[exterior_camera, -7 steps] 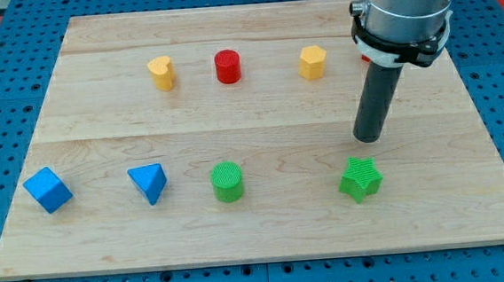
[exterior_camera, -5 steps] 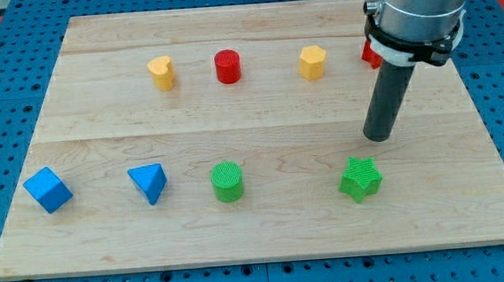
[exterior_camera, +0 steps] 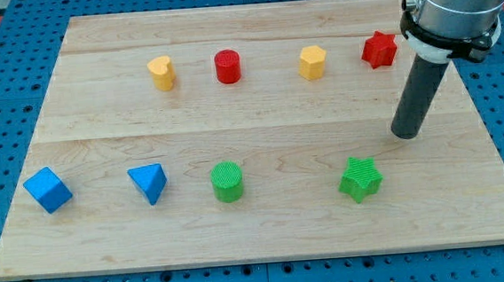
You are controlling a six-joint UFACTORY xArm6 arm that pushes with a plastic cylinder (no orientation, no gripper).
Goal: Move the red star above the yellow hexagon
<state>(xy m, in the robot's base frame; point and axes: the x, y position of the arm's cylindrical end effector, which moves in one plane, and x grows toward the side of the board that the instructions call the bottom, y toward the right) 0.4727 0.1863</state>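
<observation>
The red star lies near the view's top right of the wooden board. The yellow hexagon lies to its left, a short gap apart. My tip rests on the board below and slightly right of the red star, well apart from it, and up and right of the green star. The rod touches no block.
A red cylinder and a yellow heart-like block lie in the top row. A green cylinder, a blue triangular block and a blue cube lie in the bottom row. The board's right edge is close to the rod.
The rod has slid to the view's right, uncovering the red star that the arm hid before. No block has moved.
</observation>
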